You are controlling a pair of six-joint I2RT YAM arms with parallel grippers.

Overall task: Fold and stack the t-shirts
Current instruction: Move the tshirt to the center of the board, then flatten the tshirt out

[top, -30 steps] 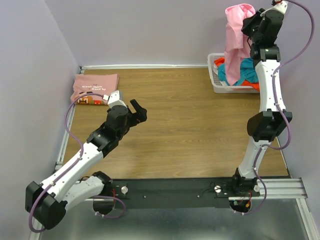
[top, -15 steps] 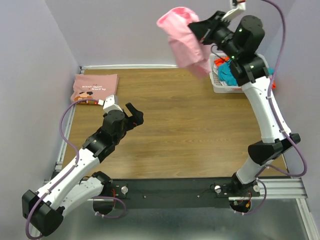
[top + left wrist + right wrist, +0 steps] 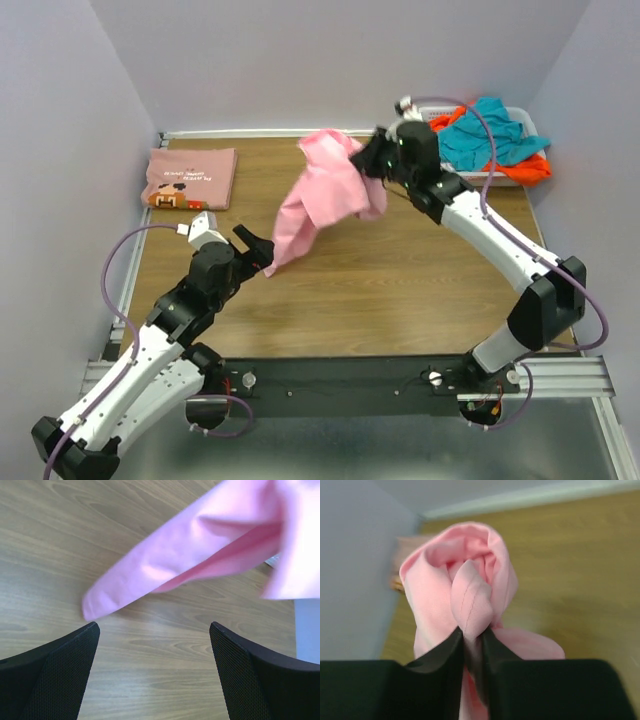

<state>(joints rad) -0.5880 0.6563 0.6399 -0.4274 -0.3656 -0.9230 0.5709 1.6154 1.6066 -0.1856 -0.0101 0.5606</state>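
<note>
You have a wood-grain table (image 3: 400, 270) boxed by plain lavender walls (image 3: 300, 60) behind and at both sides of it; a black rail (image 3: 350, 380) runs along its near edge.

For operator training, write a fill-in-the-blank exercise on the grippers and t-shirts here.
The right gripper is ____ on the light-pink t-shirt.
The left gripper is ____, holding nothing.
The printed t-shirt lies ____ flat at the far-left corner of the table.
Missing words: shut; open; folded.
</note>
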